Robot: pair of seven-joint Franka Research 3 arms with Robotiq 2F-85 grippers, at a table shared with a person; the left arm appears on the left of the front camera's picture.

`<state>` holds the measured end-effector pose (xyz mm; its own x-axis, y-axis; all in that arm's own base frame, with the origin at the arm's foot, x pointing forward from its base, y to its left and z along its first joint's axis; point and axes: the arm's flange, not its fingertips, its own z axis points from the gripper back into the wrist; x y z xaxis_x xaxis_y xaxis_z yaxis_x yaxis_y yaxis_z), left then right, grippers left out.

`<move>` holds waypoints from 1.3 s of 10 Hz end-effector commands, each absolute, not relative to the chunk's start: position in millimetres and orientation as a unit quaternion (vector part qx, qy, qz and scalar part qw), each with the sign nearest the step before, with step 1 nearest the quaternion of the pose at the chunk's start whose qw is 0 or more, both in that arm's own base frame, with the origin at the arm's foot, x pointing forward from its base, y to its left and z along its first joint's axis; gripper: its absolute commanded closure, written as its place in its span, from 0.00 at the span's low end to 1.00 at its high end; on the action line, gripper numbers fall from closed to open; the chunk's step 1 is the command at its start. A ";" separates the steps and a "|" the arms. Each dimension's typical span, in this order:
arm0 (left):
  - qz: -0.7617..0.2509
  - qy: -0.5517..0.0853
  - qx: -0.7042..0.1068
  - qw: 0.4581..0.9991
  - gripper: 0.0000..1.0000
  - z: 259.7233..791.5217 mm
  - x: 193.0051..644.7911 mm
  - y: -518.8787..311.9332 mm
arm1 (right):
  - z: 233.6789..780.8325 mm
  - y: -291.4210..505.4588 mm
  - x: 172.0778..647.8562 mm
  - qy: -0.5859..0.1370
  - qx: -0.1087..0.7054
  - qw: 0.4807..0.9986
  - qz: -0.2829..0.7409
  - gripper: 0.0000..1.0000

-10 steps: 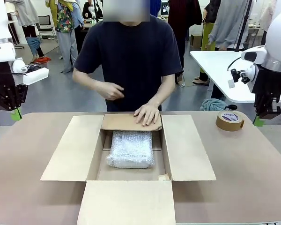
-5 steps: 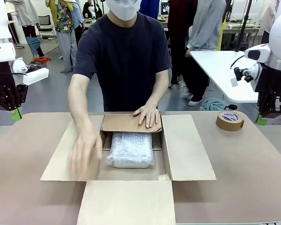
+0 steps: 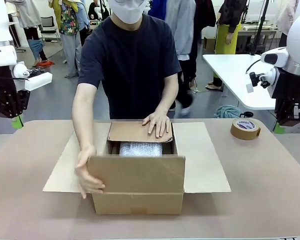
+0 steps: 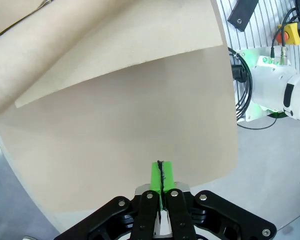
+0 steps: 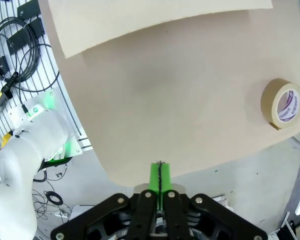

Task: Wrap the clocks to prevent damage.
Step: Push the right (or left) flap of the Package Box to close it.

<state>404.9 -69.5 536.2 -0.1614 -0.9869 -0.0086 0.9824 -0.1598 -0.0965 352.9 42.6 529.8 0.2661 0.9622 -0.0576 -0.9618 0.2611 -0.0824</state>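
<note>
bubble-wrapped clocks (image 3: 140,148) sat in carton (image 3: 137,202) on worktop (image 3: 270,170), person's hand (image 3: 87,175) held near flap (image 3: 140,172) upright, other hand (image 3: 157,123) lay on far flap (image 3: 127,131), left claw (image 4: 161,172) and right claw (image 5: 160,172) pinched together, empty

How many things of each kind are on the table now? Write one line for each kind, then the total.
Cardboard carton: 1
Bubble-wrap bundle: 1
Brown tape roll: 1
Total: 3
</note>
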 end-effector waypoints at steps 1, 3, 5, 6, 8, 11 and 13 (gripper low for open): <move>-0.762 0.040 -0.023 0.646 1.00 538.4 404.0 -68.3 | 525.1 43.1 351.0 -0.013 -0.043 0.792 0.608 0.99; -0.762 0.040 -0.023 0.646 1.00 538.4 404.0 -68.3 | 525.1 43.1 351.0 -0.013 -0.043 0.792 0.608 0.99; -0.762 0.040 -0.023 0.646 1.00 538.4 404.0 -68.3 | 525.1 43.1 351.0 -0.013 -0.043 0.792 0.608 0.99; -0.762 0.040 -0.023 0.646 1.00 538.4 404.0 -68.3 | 525.1 43.1 351.0 -0.013 -0.043 0.792 0.608 0.99; -0.762 0.040 -0.023 0.646 1.00 538.4 404.0 -68.3 | 525.1 43.1 351.0 -0.013 -0.043 0.792 0.608 0.99; -0.762 0.040 -0.023 0.646 1.00 538.4 404.0 -68.3 | 525.1 43.1 351.0 -0.013 -0.043 0.792 0.608 0.99; -0.762 0.040 -0.023 0.646 1.00 538.4 404.0 -68.3 | 525.1 43.1 351.0 -0.013 -0.043 0.792 0.608 0.99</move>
